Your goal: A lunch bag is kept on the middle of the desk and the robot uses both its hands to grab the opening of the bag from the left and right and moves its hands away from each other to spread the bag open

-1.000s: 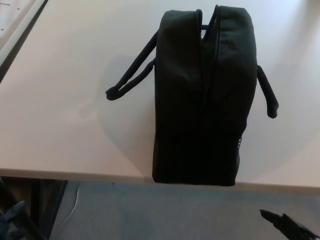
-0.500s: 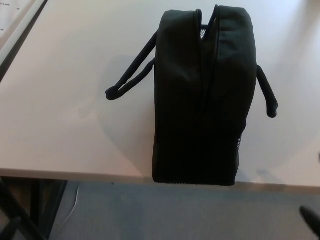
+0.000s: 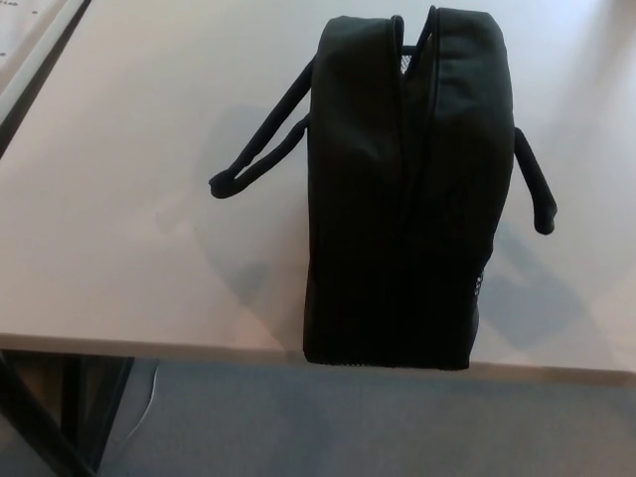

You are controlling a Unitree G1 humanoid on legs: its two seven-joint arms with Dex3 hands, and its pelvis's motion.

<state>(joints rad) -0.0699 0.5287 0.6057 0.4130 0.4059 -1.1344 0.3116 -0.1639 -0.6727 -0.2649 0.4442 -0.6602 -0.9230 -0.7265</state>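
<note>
Gone from view is the right hand; lunch bag (image 3: 405, 199) sits untouched.

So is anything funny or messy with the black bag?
Nothing is spilled or broken. The lunch bag stands upright on the desk, its near end right at the desk edge, its top opening only a narrow slit. One handle lies flat out to the side.

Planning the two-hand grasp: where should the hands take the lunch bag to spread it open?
Take the two fabric lips along the narrow top slit of the black lunch bag, left hand from the left strap side, right hand from the right strap side. The slit runs front to back, so pulling sideways should part it. Neither hand is in view.
</note>
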